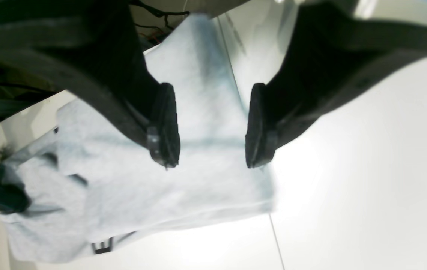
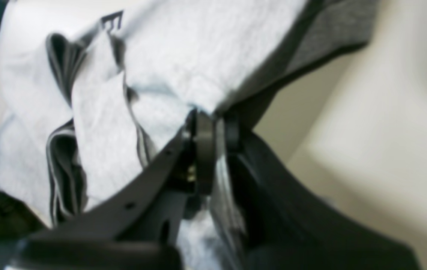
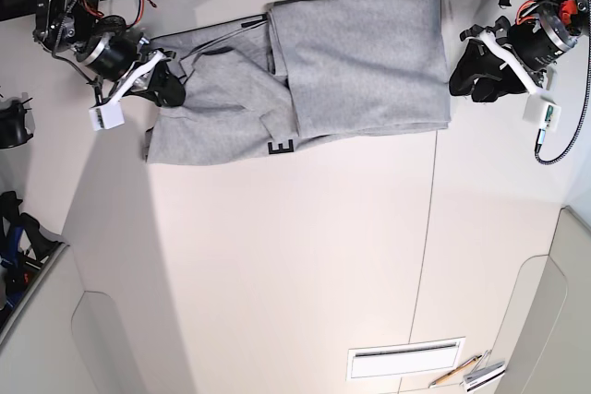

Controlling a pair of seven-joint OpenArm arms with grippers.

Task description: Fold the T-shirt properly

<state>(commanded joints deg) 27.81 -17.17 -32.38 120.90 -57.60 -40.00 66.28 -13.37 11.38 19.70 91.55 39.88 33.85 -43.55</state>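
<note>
T-shirt (image 3: pixel 351 62) lying partly folded at table (image 3: pixel 305 265) far edge. Bunched left-hand edge being clamped by right gripper (image 2: pixel 213 127); left gripper (image 1: pixel 211 127) being held released, empty, beside folded edge. Next: clamped layer to be drawn across.

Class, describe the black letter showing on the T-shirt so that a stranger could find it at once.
Start at the white table and find the grey T-shirt along its far edge. On the shirt's near hem, where the folded panel meets the crumpled side, sits a black block letter, the only print visible.
</note>
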